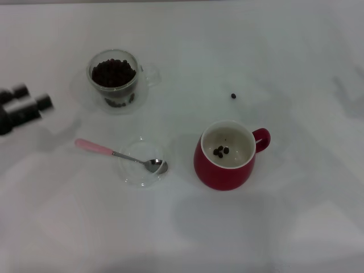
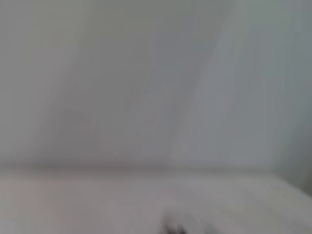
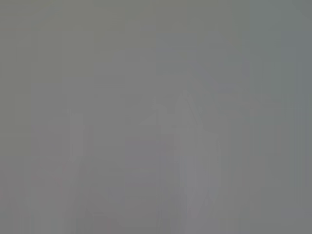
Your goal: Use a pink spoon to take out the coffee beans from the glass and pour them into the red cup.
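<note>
The pink spoon [image 1: 114,153] lies on the table with its metal bowl resting in a shallow clear glass dish [image 1: 142,163] and its pink handle pointing left. The glass [image 1: 115,79] stands at the back left, full of coffee beans [image 1: 113,71]. The red cup [image 1: 224,156] stands right of the dish with a few beans [image 1: 220,151] inside and its handle to the right. My left gripper [image 1: 33,96] is at the far left edge, left of the glass, open and empty. My right gripper is out of view.
One stray coffee bean [image 1: 233,95] lies on the white table [image 1: 182,227] behind the red cup. The wrist views show only blurred pale surface.
</note>
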Controlling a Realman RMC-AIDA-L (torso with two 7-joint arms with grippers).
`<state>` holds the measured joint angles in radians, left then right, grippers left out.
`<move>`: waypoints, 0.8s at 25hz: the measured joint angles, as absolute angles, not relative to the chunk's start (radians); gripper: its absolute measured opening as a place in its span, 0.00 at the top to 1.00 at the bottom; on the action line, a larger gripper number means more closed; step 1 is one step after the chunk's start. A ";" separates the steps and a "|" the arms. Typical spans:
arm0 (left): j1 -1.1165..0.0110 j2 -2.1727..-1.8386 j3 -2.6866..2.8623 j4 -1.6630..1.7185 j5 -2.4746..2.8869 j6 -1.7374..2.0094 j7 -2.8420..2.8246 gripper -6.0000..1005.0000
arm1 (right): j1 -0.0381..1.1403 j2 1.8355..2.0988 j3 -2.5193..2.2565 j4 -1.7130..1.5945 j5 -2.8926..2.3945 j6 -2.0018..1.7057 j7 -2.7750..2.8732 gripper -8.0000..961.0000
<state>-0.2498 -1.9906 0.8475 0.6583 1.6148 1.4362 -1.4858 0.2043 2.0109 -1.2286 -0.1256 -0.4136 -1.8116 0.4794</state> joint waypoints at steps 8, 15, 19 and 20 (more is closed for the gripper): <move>-0.236 -2.075 0.485 0.618 1.482 1.470 -1.103 0.16 | 0.219 2.013 -1.223 -0.117 -0.402 -1.828 0.486 0.36; -0.270 -2.072 0.368 0.512 1.347 1.395 -0.923 0.17 | 0.238 2.016 -1.218 -0.118 -0.294 -1.768 0.474 0.36; -0.293 -2.072 0.365 0.427 1.235 1.369 -0.800 0.17 | 0.253 2.017 -1.218 -0.122 -0.178 -1.730 0.456 0.36; -0.301 -2.072 0.365 0.407 1.212 1.368 -0.769 0.17 | 0.258 2.016 -1.218 -0.122 -0.151 -1.719 0.453 0.36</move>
